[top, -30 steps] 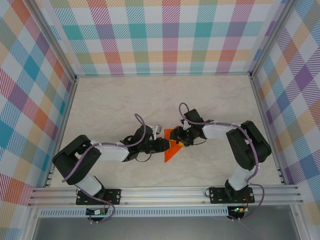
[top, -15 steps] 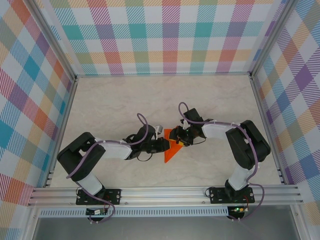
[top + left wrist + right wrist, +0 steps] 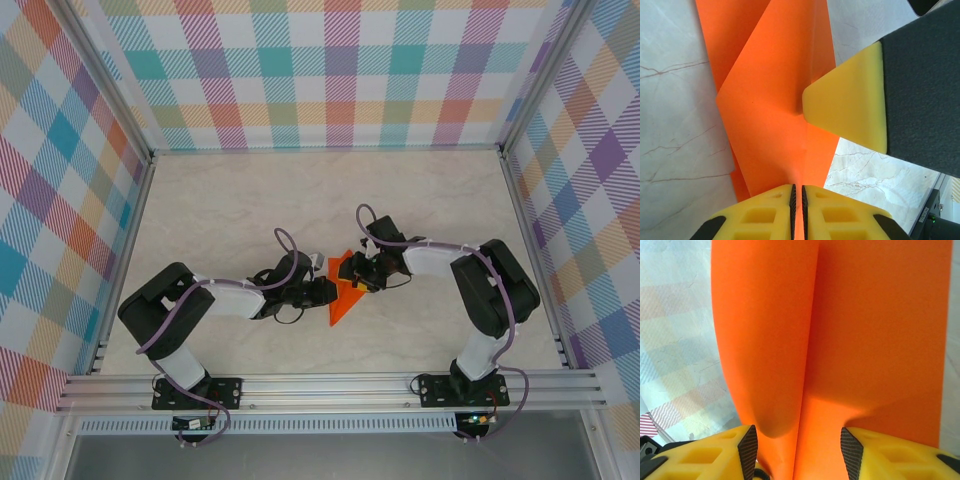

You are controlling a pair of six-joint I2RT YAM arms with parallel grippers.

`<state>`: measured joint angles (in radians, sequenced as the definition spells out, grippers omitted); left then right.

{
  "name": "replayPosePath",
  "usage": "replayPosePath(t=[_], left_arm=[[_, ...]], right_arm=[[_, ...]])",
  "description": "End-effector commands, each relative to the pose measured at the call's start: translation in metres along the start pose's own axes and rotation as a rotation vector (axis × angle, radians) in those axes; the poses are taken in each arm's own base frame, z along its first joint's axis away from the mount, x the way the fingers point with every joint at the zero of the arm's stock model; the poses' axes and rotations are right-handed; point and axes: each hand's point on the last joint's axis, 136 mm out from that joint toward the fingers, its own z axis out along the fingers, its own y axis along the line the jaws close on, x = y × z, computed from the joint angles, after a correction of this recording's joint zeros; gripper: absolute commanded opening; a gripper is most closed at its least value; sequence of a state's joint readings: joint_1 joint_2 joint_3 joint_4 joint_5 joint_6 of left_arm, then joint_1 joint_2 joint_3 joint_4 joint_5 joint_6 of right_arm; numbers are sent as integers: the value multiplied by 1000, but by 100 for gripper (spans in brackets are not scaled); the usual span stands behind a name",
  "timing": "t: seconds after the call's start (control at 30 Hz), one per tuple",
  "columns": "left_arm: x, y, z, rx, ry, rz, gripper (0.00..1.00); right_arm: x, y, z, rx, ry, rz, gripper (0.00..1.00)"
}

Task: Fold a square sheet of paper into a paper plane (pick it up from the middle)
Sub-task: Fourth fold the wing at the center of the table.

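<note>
The square sheet of paper (image 3: pixel 342 298) lies mid-table as a creased orange wedge with its point toward the near edge. In the left wrist view the orange paper (image 3: pixel 770 100) shows several folds and a raised ridge. My left gripper (image 3: pixel 798 210) is shut on that ridge, coming from the paper's left (image 3: pixel 326 290). My right gripper (image 3: pixel 362 281) reaches in from the right and stands open. One of its fingertips (image 3: pixel 845 107) rests on the paper beside the ridge. In the right wrist view the paper (image 3: pixel 840 340) bulges up between the spread jaws (image 3: pixel 799 450).
The marble tabletop (image 3: pixel 250 210) is walled by checked panels (image 3: pixel 330 70) at the back and sides. An aluminium rail (image 3: pixel 330 390) with both arm bases runs along the near edge.
My left gripper has closed on the paper's ridge, and the left arm's elbow has shifted a little to the right. The right arm and the paper stay about where they were.
</note>
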<state>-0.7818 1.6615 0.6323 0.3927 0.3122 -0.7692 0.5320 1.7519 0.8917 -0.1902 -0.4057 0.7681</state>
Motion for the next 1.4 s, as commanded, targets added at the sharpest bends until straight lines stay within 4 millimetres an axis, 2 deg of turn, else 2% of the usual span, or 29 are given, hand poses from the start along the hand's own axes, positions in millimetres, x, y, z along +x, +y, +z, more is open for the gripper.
replayPosePath(t=[0.0,0.3,0.63,0.93,1.37], left_arm=[[-6,3,2,-20,-8,11,13],[-9,0,0,-20,-16,14,13],[-22,-20,-18,19,-70,12,16],[-12,-27,-13,83,-26,-6,16],[0,-7,-4,-3,22,-15,13]], right_arm=[[9,-56,16,220,22,46,50],[10,-69,19,284,22,70,45],[12,-79,20,332,30,97,44],[13,-84,20,367,29,121,46],[14,-91,18,407,29,143,46]])
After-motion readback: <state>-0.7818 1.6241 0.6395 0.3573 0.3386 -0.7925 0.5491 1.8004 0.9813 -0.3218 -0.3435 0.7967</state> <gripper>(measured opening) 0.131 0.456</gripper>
